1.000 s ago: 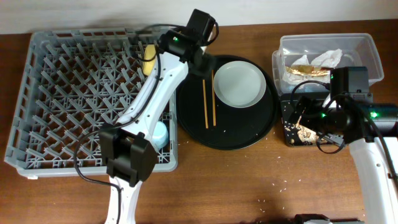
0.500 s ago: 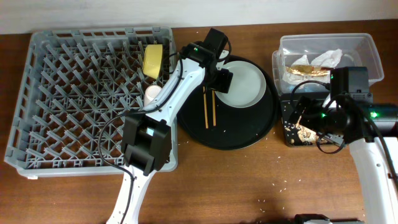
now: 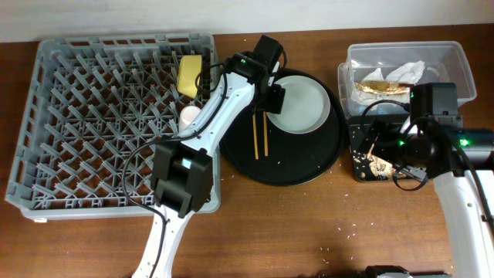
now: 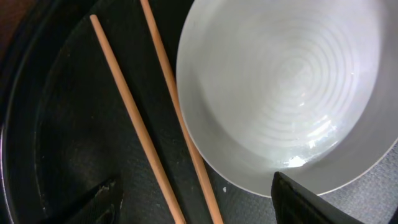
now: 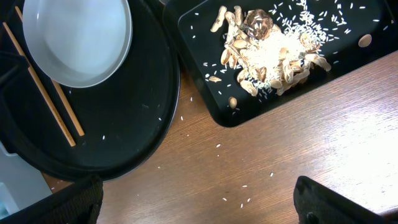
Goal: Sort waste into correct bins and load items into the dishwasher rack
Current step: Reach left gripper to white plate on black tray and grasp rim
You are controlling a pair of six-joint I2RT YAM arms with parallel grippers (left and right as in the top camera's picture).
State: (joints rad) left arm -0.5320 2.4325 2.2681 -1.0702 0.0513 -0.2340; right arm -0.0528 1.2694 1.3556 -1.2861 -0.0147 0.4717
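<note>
1. The left arm [image 3: 202,127] rises from its base near 7 o'clock and slants in a long white line up toward 12 o'clock.
2. The left gripper [image 3: 272,98] hangs at that arm's far end, just right of 12 o'clock, pointing down. Its fingers [image 4: 102,199] are spread wide and grip nothing.
3. The right arm [image 3: 463,197] comes in from 4 o'clock and folds toward 3 o'clock.
4. The right gripper [image 3: 368,139] faces down at 3 o'clock, on the wrist's 9 o'clock side, its jaws spread wide and empty.
</note>
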